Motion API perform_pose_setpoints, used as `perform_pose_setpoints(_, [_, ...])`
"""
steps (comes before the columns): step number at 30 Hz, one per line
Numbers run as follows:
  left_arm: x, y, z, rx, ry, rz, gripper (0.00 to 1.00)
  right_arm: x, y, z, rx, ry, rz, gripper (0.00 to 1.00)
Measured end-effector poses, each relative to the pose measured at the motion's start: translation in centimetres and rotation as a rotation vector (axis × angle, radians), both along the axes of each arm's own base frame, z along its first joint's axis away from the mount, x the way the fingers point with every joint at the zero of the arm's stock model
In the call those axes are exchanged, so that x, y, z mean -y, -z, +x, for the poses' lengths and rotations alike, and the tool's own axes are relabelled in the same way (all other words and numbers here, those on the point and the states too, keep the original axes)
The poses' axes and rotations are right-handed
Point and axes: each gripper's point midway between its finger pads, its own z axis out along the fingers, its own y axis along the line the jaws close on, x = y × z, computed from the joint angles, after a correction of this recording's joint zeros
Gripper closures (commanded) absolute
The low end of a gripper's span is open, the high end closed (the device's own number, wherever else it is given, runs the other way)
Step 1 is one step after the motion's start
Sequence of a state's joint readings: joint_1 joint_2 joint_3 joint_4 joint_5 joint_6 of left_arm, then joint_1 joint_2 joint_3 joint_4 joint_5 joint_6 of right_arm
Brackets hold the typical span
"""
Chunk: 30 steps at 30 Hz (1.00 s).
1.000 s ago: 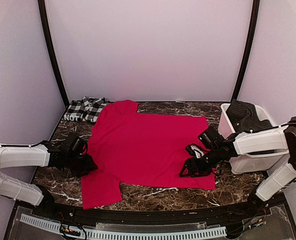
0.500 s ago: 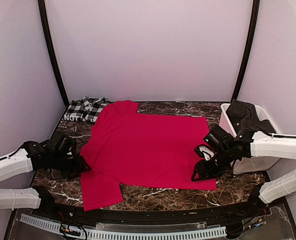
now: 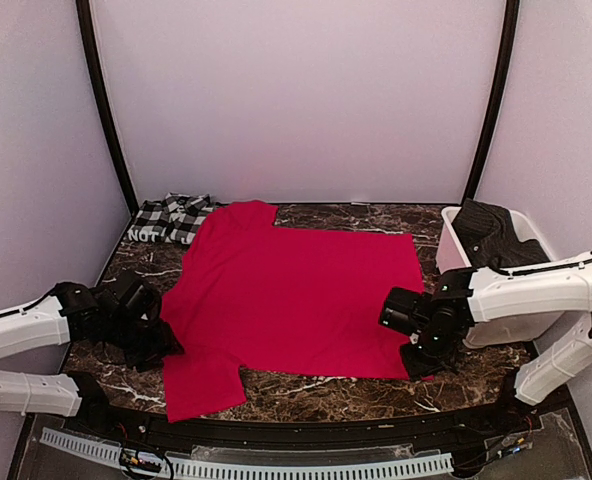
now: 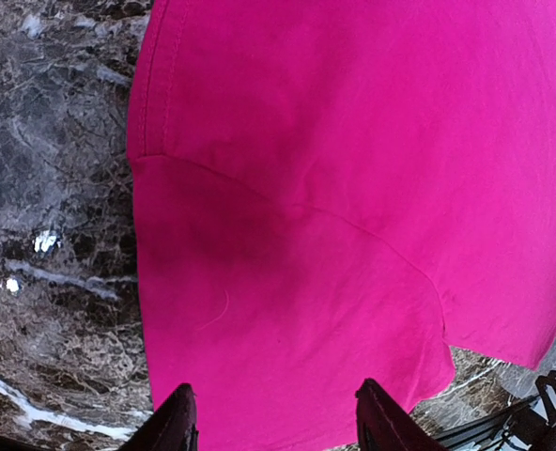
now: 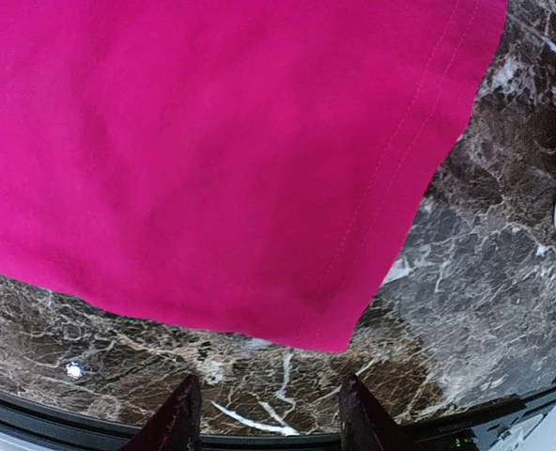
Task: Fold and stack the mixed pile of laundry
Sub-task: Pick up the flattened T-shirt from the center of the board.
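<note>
The plain red garment [image 3: 296, 295] lies spread flat on the marble table [image 3: 316, 392], one sleeve [image 3: 201, 380] reaching the near left. The black-and-white checked garment [image 3: 171, 218] lies crumpled at the back left corner. My left gripper [image 3: 164, 348] hovers at the sleeve's left edge. In the left wrist view it [image 4: 278, 427] is open over the red sleeve [image 4: 287, 310], nothing between its fingers. My right gripper [image 3: 419, 358] is at the red garment's near right corner. In the right wrist view it [image 5: 269, 418] is open over bare marble just short of that hemmed corner [image 5: 330, 329].
A white plastic bin [image 3: 448, 250] stands at the right edge with a dark garment [image 3: 491, 232] in it, close behind my right arm. Flat walls enclose the table. A perforated rail [image 3: 246, 465] runs along the near edge.
My right gripper has swung from over the red cloth to its near right corner, its jaws narrowing. My left gripper has drawn back toward the near left, beside the sleeve.
</note>
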<state>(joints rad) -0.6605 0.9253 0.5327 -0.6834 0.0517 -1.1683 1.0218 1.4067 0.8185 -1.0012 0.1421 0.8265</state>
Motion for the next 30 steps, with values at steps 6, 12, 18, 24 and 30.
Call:
perform_pose_setpoints(6, [0.0,0.1,0.0,-0.006,-0.007,0.003,0.43,0.5,0.6,0.4,0.013,0.011,-0.047,0.61])
perform_pose_setpoints(12, [0.1,0.1,0.1,-0.006,-0.019,-0.006,0.43,0.1,1.8,0.5,-0.001,0.002,-0.057,0.68])
perform_pose_setpoints(18, [0.0,0.1,0.0,-0.005,-0.024,-0.009,0.43,-0.2,2.7,0.2,-0.026,-0.021,-0.058,0.75])
perform_pose_setpoints(24, [-0.2,0.0,-0.2,-0.006,-0.036,-0.016,0.41,-0.5,2.8,0.2,-0.037,-0.034,-0.051,0.89])
perform_pose_setpoints(30, [-0.5,0.1,-0.6,-0.02,-0.041,-0.006,0.41,-0.8,2.9,0.1,-0.055,-0.039,-0.065,1.0])
